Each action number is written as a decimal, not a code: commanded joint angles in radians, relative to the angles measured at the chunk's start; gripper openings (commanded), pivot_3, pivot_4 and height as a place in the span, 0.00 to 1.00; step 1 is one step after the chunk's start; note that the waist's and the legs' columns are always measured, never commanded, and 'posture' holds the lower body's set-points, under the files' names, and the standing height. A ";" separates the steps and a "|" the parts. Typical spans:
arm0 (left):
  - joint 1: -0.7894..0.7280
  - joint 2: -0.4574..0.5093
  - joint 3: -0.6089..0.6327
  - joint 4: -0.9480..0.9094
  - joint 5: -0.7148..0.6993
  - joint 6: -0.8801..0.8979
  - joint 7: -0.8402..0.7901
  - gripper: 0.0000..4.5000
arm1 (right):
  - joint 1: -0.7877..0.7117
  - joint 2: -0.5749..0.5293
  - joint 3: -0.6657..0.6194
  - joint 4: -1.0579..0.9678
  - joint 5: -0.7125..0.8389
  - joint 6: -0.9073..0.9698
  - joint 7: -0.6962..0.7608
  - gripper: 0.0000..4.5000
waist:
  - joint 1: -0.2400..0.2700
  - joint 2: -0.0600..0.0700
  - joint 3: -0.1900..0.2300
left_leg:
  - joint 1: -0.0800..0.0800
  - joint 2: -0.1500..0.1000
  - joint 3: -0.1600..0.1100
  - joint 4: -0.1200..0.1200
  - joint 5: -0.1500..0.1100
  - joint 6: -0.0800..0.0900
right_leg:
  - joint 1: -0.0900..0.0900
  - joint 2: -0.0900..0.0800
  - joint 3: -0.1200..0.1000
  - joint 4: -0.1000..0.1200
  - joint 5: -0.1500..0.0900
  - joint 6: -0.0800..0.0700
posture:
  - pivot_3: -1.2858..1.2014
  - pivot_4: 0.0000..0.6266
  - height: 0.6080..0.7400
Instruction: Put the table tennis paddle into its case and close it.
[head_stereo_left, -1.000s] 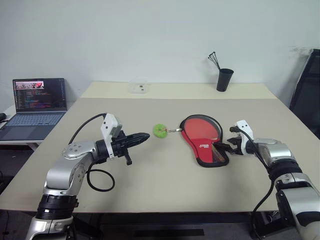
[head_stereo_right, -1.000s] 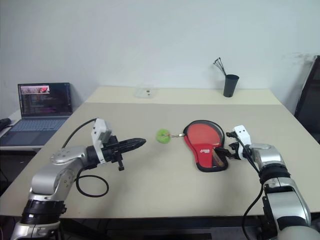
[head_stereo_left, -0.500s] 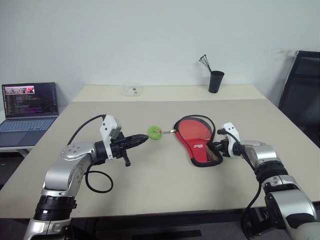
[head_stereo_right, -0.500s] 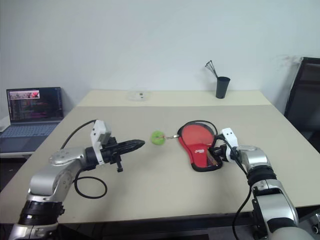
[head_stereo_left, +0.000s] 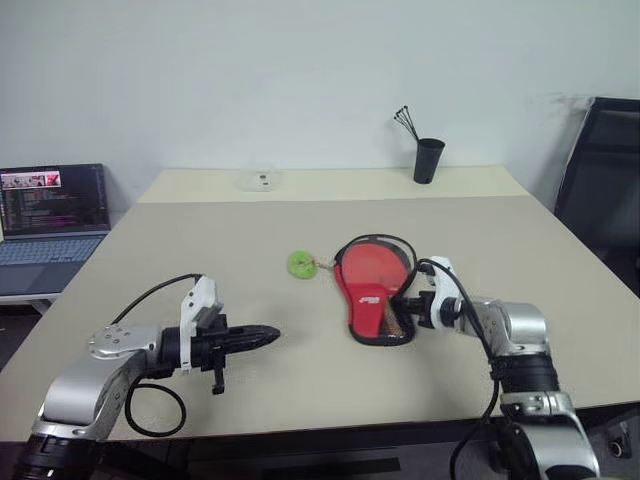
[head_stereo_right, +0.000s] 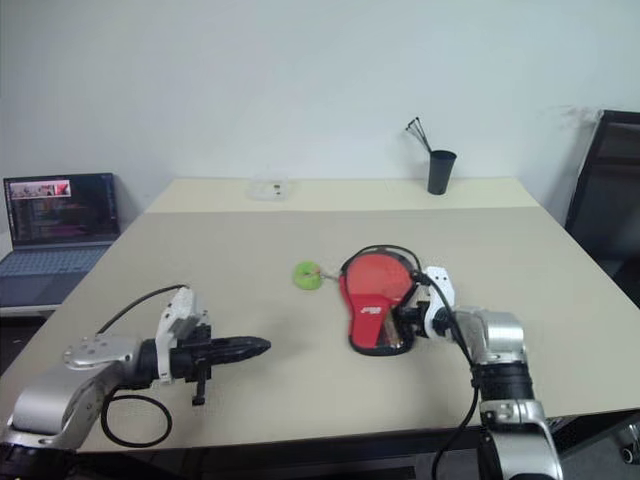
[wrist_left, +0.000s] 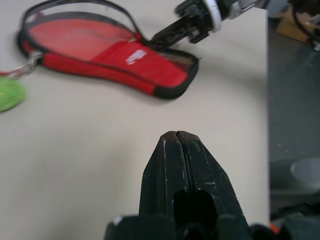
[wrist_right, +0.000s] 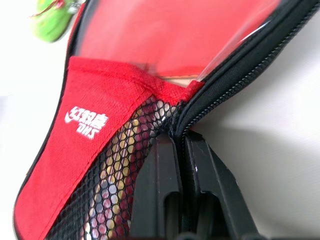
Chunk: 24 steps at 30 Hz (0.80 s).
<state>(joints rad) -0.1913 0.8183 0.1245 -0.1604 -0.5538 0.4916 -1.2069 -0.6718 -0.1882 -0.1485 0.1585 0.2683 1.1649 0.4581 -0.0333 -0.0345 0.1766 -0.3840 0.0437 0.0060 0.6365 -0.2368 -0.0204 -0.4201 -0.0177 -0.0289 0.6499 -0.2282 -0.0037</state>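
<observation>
Though paddle (wrist_right: 165, 35) mostly hidden in case (head_stereo_left: 368, 295), right gripper (head_stereo_left: 403, 308) jaws pinch zip edge; left gripper (head_stereo_left: 268, 334) jaws closed, empty.

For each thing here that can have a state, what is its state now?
case: lying flat, zip partly open
table tennis paddle: inside the case
laptop: open, screen lit
left gripper: shut, holding nothing
right gripper: shut on the case's zip edge
</observation>
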 joint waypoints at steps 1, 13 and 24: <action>0.014 0.023 0.024 -0.045 -0.027 -0.017 -0.034 0.00 | 0.050 0.051 0.000 -0.155 0.051 0.130 -0.056 0.01 | 0.001 0.000 0.000 | 0.000 0.000 0.001 -0.001 0.000 0.000 | 0.000 0.001 0.000 0.000 0.000 0.000 | 0.52 0.24 1.00; 0.130 0.057 0.025 -0.135 -0.049 -0.071 -0.120 0.00 | 0.322 0.051 0.036 -0.603 0.161 0.425 -0.084 0.01 | 0.005 0.000 0.000 | 0.000 0.002 0.001 -0.008 -0.002 -0.003 | -0.002 0.005 -0.002 -0.002 -0.006 -0.009 | 0.52 0.24 1.00; 0.120 0.057 0.007 -0.130 -0.040 -0.074 -0.115 0.00 | 0.447 0.005 0.026 -0.706 0.254 0.450 -0.113 0.01 | 0.005 0.000 0.000 | 0.000 0.002 -0.004 -0.008 -0.002 -0.003 | -0.001 0.012 -0.007 -0.002 -0.008 -0.012 | 0.52 0.24 1.00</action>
<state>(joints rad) -0.0607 0.8616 0.1224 -0.2682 -0.5865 0.4279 -1.3178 -0.2551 -0.1751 -0.1432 -0.5482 0.4966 1.5568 0.3500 -0.0285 -0.0346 0.1764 -0.3839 0.0461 0.0021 0.6289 -0.2390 -0.0238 -0.4215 -0.0053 -0.0355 0.6475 -0.2358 -0.0153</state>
